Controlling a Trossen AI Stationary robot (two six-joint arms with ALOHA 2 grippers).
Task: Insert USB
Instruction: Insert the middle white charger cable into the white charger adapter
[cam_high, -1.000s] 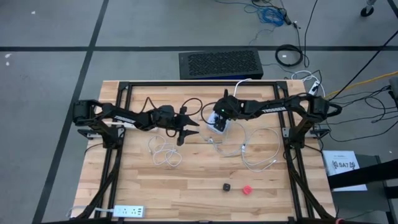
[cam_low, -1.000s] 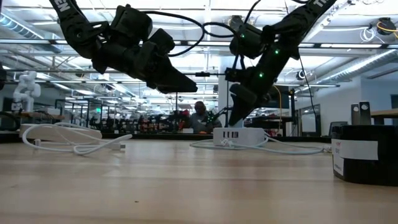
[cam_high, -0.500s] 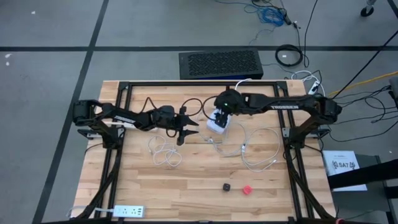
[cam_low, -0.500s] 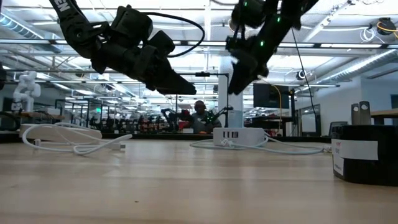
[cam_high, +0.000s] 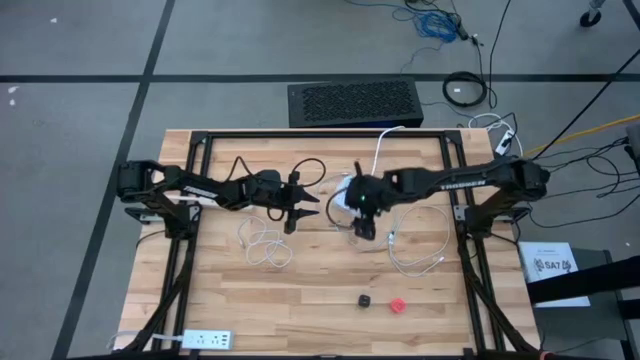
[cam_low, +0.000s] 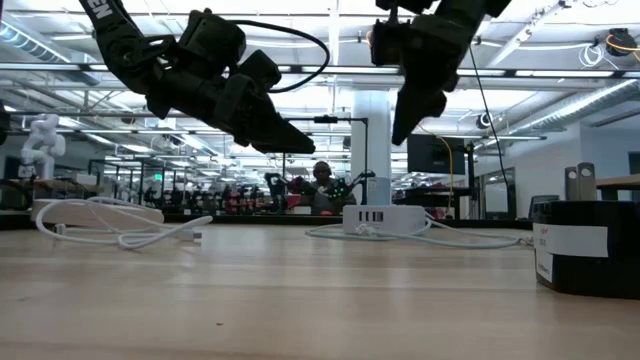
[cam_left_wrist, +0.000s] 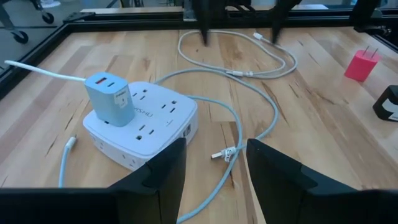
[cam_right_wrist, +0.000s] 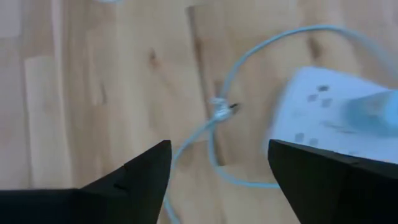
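A: Plug on the table just beside the power strip, under the spread, empty right gripper. Left gripper spread, waiting left.

B: Could slip sideways if pinched off-centre.

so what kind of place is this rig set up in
Most likely a large robotics lab or open workshop. The low view shows a long hall with ceiling light strips, a white humanoid robot at the far left, and a person seated at a distant workbench.

White power strip, coiled cable, table
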